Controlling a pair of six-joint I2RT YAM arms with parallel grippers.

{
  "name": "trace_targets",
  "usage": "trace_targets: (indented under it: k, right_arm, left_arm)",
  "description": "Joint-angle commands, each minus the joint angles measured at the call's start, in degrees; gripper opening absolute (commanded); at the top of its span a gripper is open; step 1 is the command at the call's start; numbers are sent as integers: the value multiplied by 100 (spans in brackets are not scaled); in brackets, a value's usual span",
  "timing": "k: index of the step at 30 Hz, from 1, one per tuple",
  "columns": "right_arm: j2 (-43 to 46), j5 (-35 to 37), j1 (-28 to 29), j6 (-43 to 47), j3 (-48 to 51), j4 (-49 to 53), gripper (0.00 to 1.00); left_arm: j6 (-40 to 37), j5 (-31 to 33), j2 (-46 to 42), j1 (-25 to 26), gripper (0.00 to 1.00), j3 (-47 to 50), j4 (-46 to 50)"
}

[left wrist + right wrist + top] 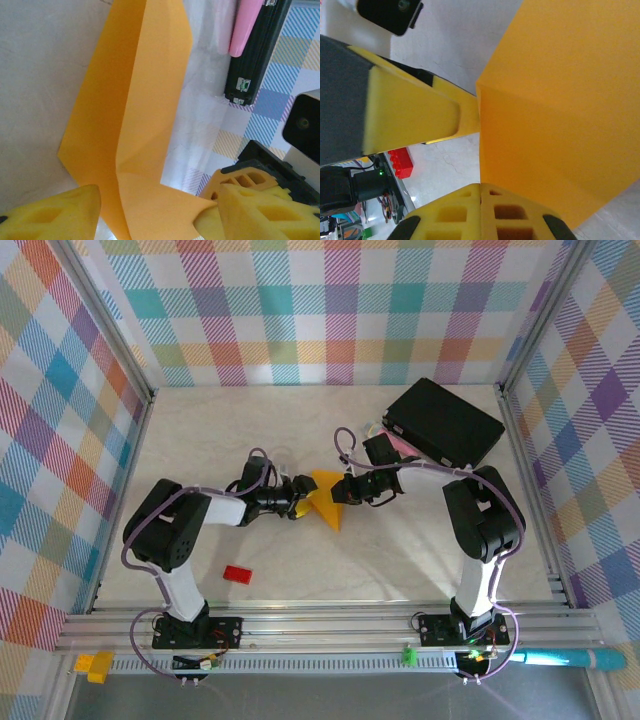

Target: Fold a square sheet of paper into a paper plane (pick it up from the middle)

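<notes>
Near the black box [445, 422], right jaws pinch paper [325, 498].

left arm [185, 540] and right arm [480, 530]: black joints, white links, purple cables; left gripper [298, 502] and right gripper [345, 490] have yellow fingers [250, 210].

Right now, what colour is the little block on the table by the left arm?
The little block is red; the top external view shows it best.

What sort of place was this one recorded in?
Probably a purpose-built robot test cell, not a home: pastel checked walls box in a pale marble-look tabletop, and a slotted aluminium frame rail runs along its near edge.
</notes>
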State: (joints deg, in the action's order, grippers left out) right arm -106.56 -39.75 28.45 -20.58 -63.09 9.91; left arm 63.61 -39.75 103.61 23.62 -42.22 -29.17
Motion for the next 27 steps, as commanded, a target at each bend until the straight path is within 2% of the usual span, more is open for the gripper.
trace_targets:
  k: [1,5,10,15,19,27]
  right_arm:
    - [65,-191,-37,-54,77,-95,4]
    - [13,-218,-47,-66,78,-77,5]
    - [-96,-73,-63,-35,77,35,7]
    - [-155,249,-67,18,91,213,16]
    - [-138,637,-62,95,95,432,22]
    - [-217,978,-67,169,69,637,24]
  left_arm:
    - [-52,-300,197,47,63,-203,-379]
    - [-94,-436,375,47,66,-318,-595]
    - [-166,-497,622,47,65,-379,-735]
    - [-192,-565,782,45,62,-403,-899]
    - [-378,-535,777,45,60,-436,-683]
    - [-849,-614,699,47,55,-521,-191]
